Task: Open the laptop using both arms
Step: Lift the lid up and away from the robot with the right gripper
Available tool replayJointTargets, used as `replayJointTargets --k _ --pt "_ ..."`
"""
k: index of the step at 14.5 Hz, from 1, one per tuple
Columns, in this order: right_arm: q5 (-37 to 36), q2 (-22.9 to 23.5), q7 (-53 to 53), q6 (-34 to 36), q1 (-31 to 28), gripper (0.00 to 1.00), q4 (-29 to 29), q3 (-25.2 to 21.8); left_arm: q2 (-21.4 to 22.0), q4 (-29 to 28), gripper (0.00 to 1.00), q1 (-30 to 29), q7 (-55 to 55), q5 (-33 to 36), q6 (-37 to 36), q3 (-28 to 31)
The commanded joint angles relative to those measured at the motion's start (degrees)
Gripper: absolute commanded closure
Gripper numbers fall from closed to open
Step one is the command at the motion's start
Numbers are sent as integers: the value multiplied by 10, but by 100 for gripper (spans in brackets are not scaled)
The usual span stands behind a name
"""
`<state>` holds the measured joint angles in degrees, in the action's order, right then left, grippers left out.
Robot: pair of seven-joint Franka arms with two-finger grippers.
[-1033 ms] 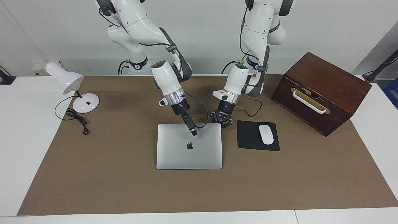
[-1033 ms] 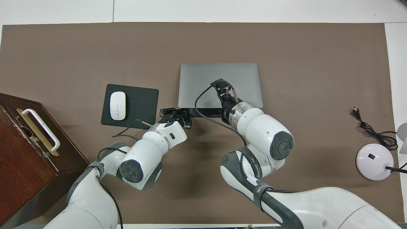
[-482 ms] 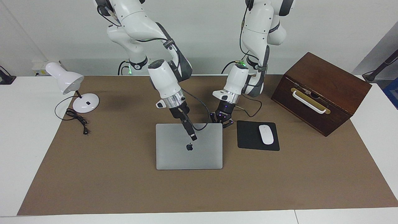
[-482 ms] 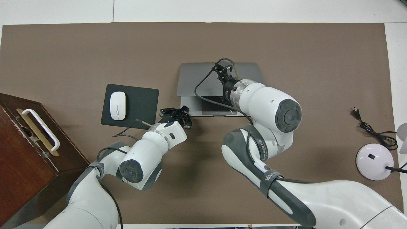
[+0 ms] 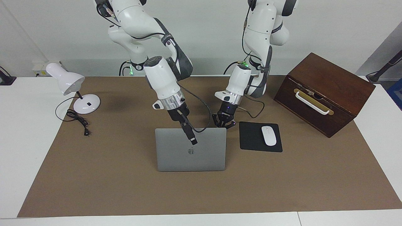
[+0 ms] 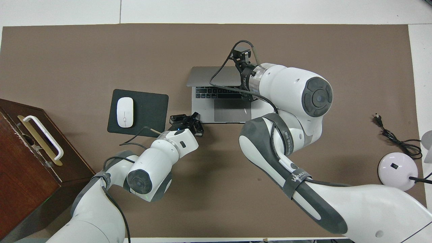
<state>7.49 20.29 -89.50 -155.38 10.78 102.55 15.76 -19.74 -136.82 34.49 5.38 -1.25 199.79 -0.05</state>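
Note:
The silver-grey laptop [image 5: 188, 160] stands partly open in the middle of the brown mat. Its lid [image 6: 206, 77] is tilted up and shows the keyboard [image 6: 216, 92] and dark trackpad [image 6: 231, 113]. My right gripper [image 5: 193, 140] [image 6: 243, 55] is open at the lid's raised edge, one finger lying down the lid's outer face above the logo. My left gripper [image 5: 223, 125] [image 6: 193, 119] is shut, its tips down at the base's corner nearest the robots, toward the left arm's end.
A black mouse pad [image 5: 251, 138] with a white mouse [image 5: 268, 135] lies beside the laptop toward the left arm's end, and a dark wooden box [image 5: 325, 92] stands past it. A white desk lamp [image 5: 70, 84] with its cable [image 5: 77, 121] is toward the right arm's end.
The right gripper has risen and swung away from the robots, and the lid has come up from flat to partly open. The left gripper has stayed at the base corner.

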Motion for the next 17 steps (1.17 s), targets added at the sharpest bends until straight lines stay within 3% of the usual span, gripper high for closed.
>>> replayJointTargets --k 1,9,17 --pt "-19 33 14 45 -8 0 -73 -2 -21 11 100 2 -11 -1 9 7" --pt "-33 69 17 122 -10 0 -164 -4 -21 11 100 2 -11 -1 9 7" --pt "-49 117 18 138 -10 0 -235 -13 -21 10 100 2 -11 -1 9 7"
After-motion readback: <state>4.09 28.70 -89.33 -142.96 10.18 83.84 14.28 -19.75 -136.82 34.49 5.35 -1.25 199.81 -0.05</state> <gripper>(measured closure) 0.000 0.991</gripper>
